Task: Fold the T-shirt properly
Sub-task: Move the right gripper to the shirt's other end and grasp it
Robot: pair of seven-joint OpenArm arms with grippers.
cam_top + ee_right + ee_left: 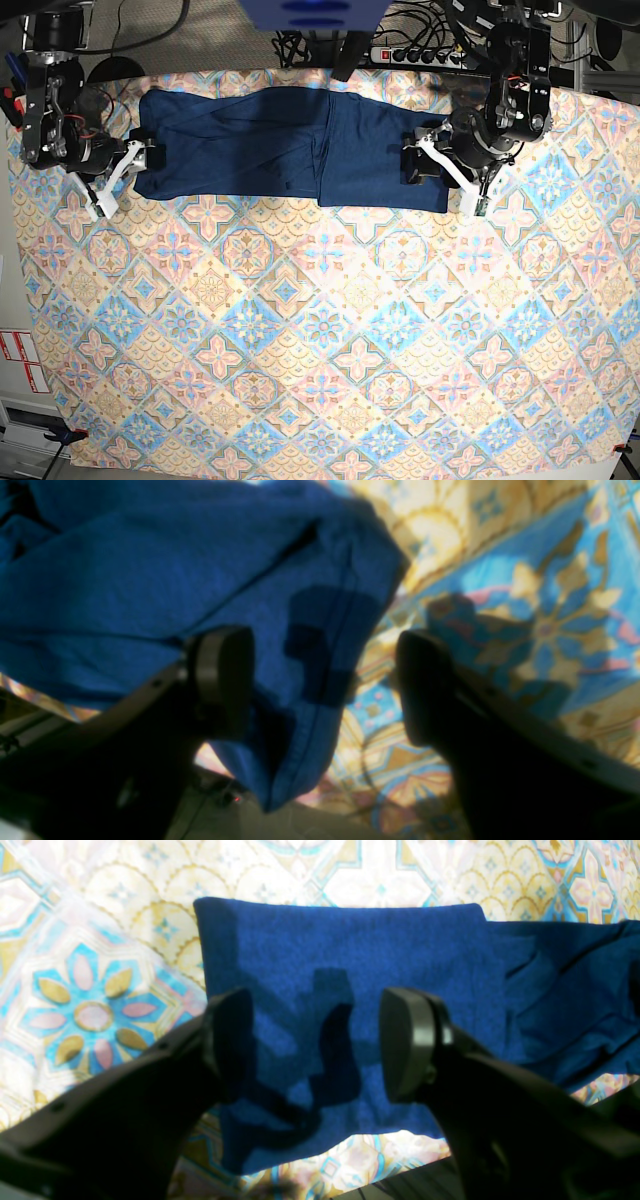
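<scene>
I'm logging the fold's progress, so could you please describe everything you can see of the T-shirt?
The T-shirt is plain dark navy, a soft, slightly heathered knit with no print. It lies flat as a long horizontal band along the far edge of the patterned tablecloth, folded over itself, one layer's edge running across its middle, some creases on one half. The left hand and right hand sit open at opposite ends, neither gripping the fabric.
</scene>
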